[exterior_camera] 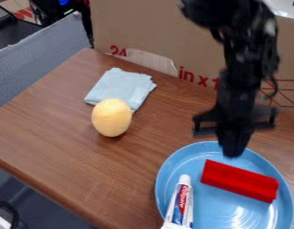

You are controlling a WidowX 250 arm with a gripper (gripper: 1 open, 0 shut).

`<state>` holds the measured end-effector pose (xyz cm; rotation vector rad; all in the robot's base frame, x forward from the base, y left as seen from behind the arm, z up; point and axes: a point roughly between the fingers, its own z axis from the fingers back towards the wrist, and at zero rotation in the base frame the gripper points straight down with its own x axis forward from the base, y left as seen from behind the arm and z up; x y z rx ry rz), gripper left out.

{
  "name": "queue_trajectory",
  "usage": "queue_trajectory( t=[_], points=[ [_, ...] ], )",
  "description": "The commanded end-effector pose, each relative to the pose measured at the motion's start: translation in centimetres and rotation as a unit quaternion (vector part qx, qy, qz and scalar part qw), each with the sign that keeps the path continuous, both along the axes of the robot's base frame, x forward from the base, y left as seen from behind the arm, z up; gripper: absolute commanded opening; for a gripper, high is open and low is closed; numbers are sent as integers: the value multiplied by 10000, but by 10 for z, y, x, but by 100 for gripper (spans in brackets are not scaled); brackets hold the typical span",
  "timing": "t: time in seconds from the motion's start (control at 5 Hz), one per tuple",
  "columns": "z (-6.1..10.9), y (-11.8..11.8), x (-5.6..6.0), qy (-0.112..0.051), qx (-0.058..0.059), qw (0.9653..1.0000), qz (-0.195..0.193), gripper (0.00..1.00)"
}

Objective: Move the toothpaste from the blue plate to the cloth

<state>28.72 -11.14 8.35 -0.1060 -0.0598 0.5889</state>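
The toothpaste [182, 203], a white tube with red and blue print, lies on the near left part of the blue plate [168, 175] at the lower right. The pale blue-green cloth [119, 87] lies rumpled on the wooden table, up and to the left. My gripper [232, 148] hangs above the far side of the plate, pointing down and motion-blurred. Its fingers are drawn together with nothing between them. It is up and to the right of the toothpaste and apart from it.
A red rectangular block [241, 179] lies on the plate just below the gripper. A yellow ball [111, 117] sits between the cloth and the plate. A cardboard box [149, 36] stands along the back. The table's left edge drops off.
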Motion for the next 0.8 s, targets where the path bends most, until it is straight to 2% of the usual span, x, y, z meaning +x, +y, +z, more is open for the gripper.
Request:
queue_trajectory(
  t=[0.0,0.2,0.4,0.6],
  points=[
    [38,5,3,-462,-205,9983,289,0],
    [34,1,9,-425,-166,9986,283,0],
    [16,-3,-10,-371,-83,9991,173,100],
    [15,9,-9,-447,-70,9969,647,100]
  ],
)
